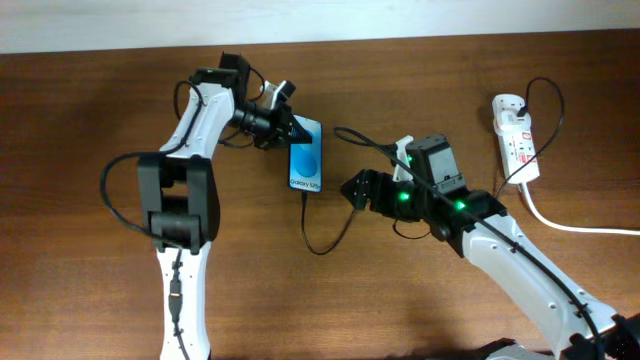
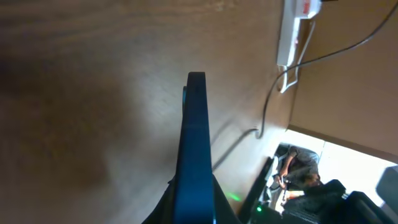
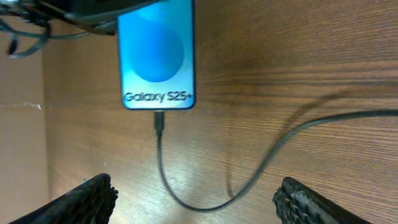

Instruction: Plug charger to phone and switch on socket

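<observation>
The phone [image 1: 307, 158] is held above the wooden table with its blue screen lit. My left gripper [image 1: 283, 125] is shut on its top end. The left wrist view shows the phone edge-on [image 2: 193, 149] between the fingers [image 2: 194, 208]. The charger [image 1: 325, 245], a thin black cable, loops from the phone's bottom edge toward the socket [image 1: 515, 135]. Its plug tip [image 3: 159, 121] meets the phone [image 3: 155, 56] at the port and looks inserted. My right gripper [image 1: 352, 190] is open and empty, just right of the phone's lower end. In the right wrist view its fingers [image 3: 196, 196] straddle the cable loop [image 3: 261, 165].
The socket lies at the far right, also seen in the left wrist view [image 2: 292, 31]. Its thick white cord [image 1: 570, 225] runs off the right edge. The charger's other end is plugged in at the socket's top [image 1: 525, 105]. The table's back edge is close behind.
</observation>
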You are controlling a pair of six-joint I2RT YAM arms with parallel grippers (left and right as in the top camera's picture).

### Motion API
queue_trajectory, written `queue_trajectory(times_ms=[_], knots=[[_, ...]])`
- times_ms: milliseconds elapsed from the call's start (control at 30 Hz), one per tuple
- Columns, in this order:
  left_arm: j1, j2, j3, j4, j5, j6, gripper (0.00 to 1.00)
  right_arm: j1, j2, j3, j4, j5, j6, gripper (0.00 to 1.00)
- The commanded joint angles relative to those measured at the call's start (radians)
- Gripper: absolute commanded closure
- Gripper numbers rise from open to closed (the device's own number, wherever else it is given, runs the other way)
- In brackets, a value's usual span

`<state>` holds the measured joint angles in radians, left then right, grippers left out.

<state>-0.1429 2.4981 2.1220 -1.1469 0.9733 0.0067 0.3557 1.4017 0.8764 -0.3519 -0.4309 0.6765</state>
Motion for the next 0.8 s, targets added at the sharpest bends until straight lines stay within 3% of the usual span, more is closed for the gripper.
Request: queue_trajectory(times_ms=[0, 67, 367, 567, 667, 767], knots=[[0.000, 0.017, -0.001, 0.040, -0.016, -0.027, 1.00, -0.003, -0.013, 0.008, -0.001, 0.019, -0.015, 0.13], [0.000, 0.021, -0.001, 0.084, -0.107, -0.071, 1.00, -0.003, -0.013, 0.008, -0.001, 0.021, -0.015, 0.13], [0.000, 0.023, -0.002, 0.106, -0.171, -0.075, 0.99, -0.003, -0.013, 0.008, -0.001, 0.021, -0.015, 0.13], [0.000, 0.023, -0.002, 0.106, -0.223, -0.075, 0.86, -0.003, -0.013, 0.008, -0.001, 0.021, -0.015, 0.14], [0.000, 0.023, -0.002, 0.106, -0.241, -0.074, 0.73, -0.003, -0.013, 0.008, -0.001, 0.021, -0.015, 0.13], [0.000, 0.023, -0.002, 0.106, -0.296, -0.074, 0.72, -0.003, -0.013, 0.008, -0.001, 0.021, -0.015, 0.13]])
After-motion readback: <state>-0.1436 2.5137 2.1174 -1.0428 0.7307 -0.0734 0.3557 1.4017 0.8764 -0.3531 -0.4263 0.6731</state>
